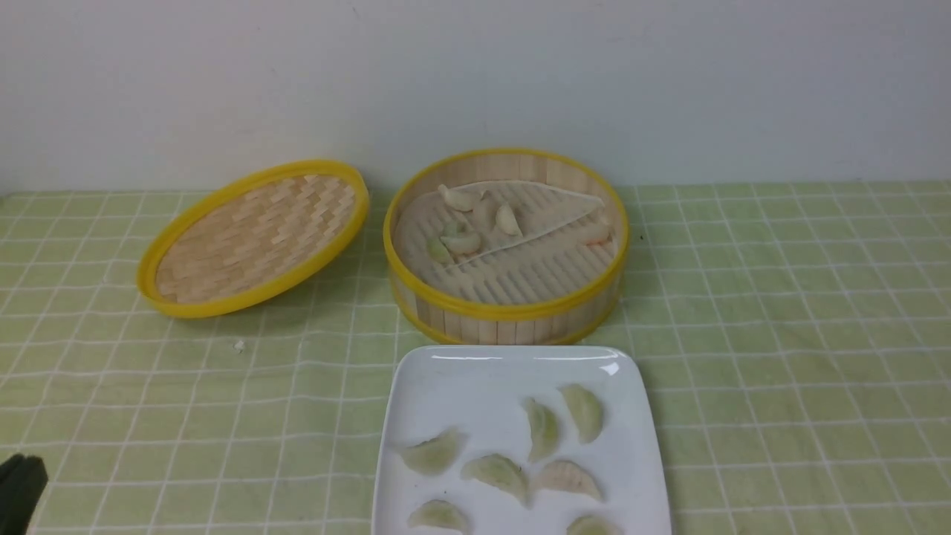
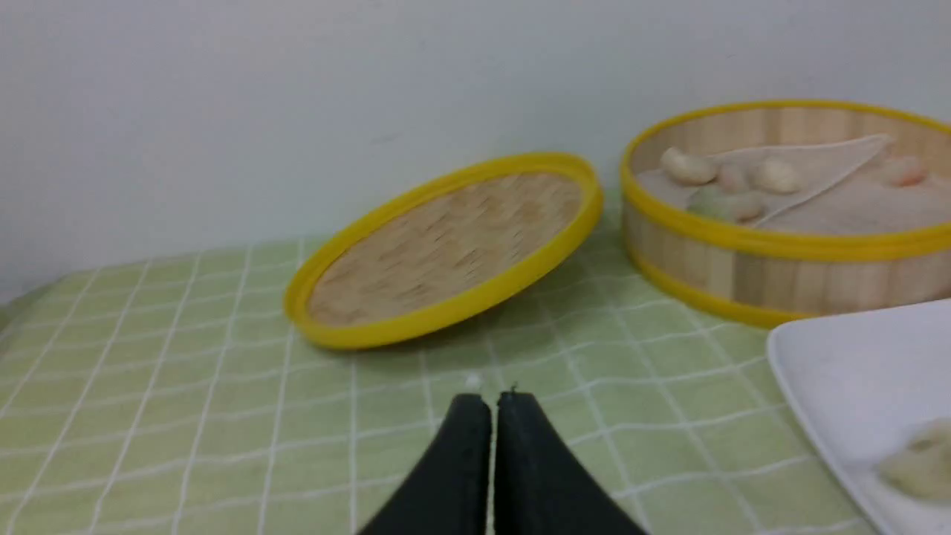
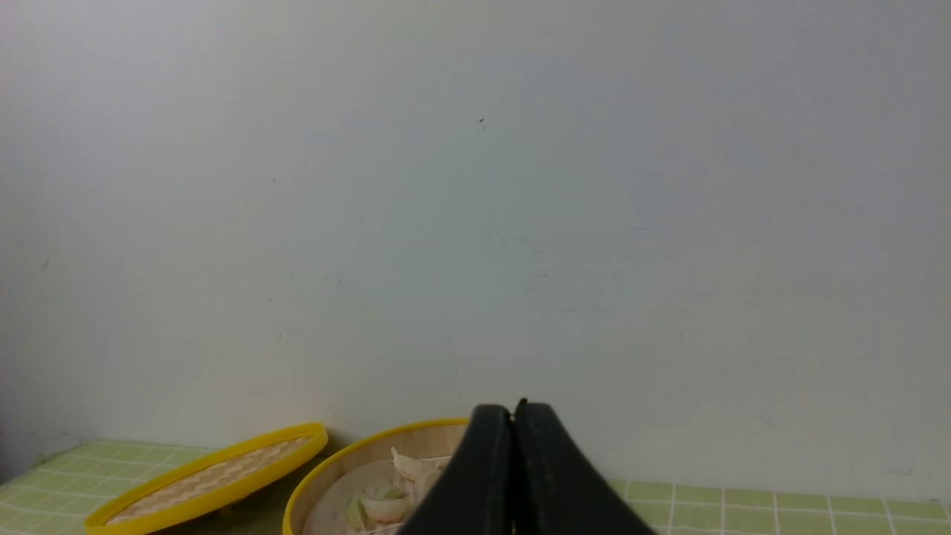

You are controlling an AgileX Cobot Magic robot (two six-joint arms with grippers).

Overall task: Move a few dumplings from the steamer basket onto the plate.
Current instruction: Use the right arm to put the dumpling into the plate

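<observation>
The round bamboo steamer basket (image 1: 513, 308) stands at the middle back of the table, with several pale dumplings (image 1: 462, 241) on its folded white liner. In front of it lies the white square plate (image 1: 446, 379) holding several greenish dumplings (image 1: 544, 427). My left gripper (image 2: 493, 400) is shut and empty, well above the cloth, short of the lid; only its dark tip (image 1: 21, 487) shows at the front view's lower left. My right gripper (image 3: 513, 410) is shut and empty, raised, pointing at the wall with the basket (image 3: 349, 461) below it. It does not show in the front view.
The shallow woven lid (image 1: 256, 238) with a yellow rim leans tilted left of the basket. A green checked cloth (image 1: 780, 334) covers the table. A small white crumb (image 1: 239, 345) lies on it. A pale wall runs close behind the basket.
</observation>
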